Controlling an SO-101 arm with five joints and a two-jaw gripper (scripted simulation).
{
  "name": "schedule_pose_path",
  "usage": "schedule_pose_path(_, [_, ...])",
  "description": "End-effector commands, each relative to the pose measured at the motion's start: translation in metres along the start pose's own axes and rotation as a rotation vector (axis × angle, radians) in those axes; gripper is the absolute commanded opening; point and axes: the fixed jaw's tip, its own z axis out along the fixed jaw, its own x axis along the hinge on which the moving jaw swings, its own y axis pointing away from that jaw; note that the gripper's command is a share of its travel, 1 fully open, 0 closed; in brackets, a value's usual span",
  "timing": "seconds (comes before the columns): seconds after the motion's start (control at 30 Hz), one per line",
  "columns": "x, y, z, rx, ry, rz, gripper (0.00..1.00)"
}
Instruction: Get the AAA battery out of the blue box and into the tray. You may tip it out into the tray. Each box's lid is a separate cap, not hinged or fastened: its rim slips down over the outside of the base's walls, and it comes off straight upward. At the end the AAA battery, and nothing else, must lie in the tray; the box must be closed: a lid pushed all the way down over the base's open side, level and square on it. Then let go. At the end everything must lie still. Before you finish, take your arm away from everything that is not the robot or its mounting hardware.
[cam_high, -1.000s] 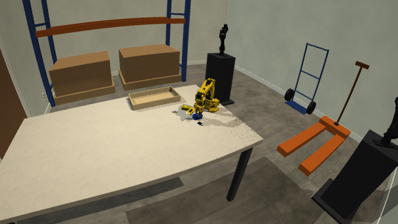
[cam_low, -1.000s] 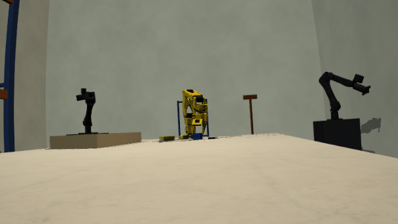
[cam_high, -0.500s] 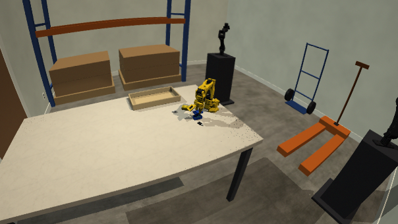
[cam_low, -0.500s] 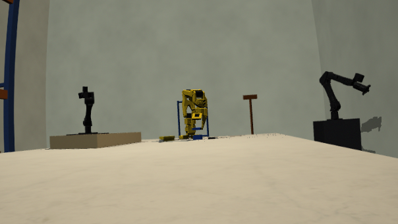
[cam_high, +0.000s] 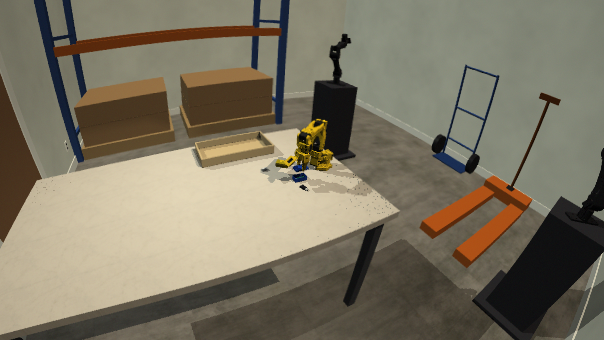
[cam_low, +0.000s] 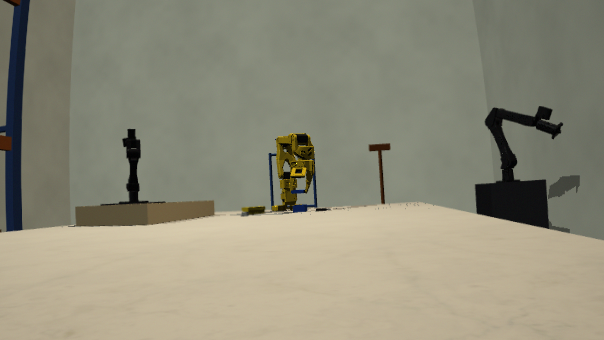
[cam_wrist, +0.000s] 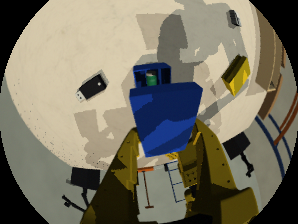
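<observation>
- Green covers the visible side of the AAA battery (cam_wrist: 151, 79), and we see a paler, tan-coloured patch at its far end.
- We find it inside the open blue base (cam_wrist: 152, 66) (cam_high: 299, 178) (cam_low: 300, 208), which stands on the pale table (cam_high: 175, 220) (cam_low: 300, 270) (cam_wrist: 50, 50); dark blue interior shows on both sides of the battery.
- We see only a short stretch of the battery, as the raised lid hides the nearer part; we cannot tell its full length or whether it touches the walls.
- In the top and exterior views, we cannot make the battery out at all.
- The gripper (cam_high: 303, 165) (cam_low: 303, 191) (cam_wrist: 166, 127) has its jaws closed on the blue lid (cam_high: 300, 168) (cam_low: 299, 191) (cam_wrist: 166, 117), which we see held above the table, apart from the base.
- We see a black stick with a pale metal end (cam_high: 303, 187) (cam_low: 321, 209) (cam_wrist: 93, 86) lying near the base, and a yellow block (cam_high: 284, 163) (cam_low: 253, 210) (cam_wrist: 236, 75) on the other side.
- The wooden tray (cam_high: 235, 155) (cam_low: 112, 215) sits well apart from the base; from the top view, we see a bare wooden floor in it.
</observation>
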Motion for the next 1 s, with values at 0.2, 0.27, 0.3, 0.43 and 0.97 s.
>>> schedule_pose_path(0.2, [-0.0045,0.0046,-0.0103,-0.034,-0.053,0.002,0.21])
schedule_pose_path(0.27, [-0.0045,0.0046,-0.0103,-0.034,-0.053,0.002,0.21])
schedule_pose_path(0.3, [-0.0045,0.0046,-0.0103,-0.034,-0.053,0.002,0.21])
schedule_pose_path(0.43, [-0.0045,0.0046,-0.0103,-0.034,-0.053,0.002,0.21])
schedule_pose_path(0.97, [-0.0073,0.0061,-0.017,-0.034,-0.053,0.002,0.21])
